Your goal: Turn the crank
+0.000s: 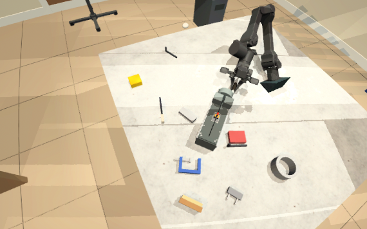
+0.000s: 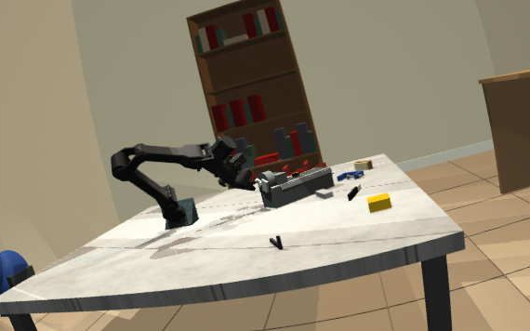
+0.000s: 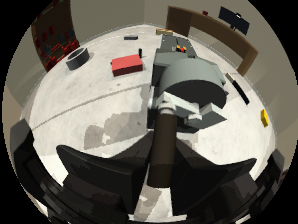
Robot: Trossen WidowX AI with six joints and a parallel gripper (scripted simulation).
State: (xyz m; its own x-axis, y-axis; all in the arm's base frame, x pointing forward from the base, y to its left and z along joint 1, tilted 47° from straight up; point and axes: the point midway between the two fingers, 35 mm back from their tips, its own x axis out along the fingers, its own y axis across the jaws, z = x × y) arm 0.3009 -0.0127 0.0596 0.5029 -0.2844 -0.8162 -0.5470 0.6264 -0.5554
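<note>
The grey machine stands on the table, a slide and slot along its top. Its round grey crank disc is at the end nearest the arm. The dark brown crank handle sticks out toward my wrist camera. My gripper is shut on the handle, a finger on either side. The slide's red pointer shows small beside orange-yellow marks on top. Whether the pointer is level with the brass zero marks is too small to tell.
A red block lies beside the machine, a grey block on its other side. A grey ring, a blue bracket, a yellow block and an orange block lie farther off.
</note>
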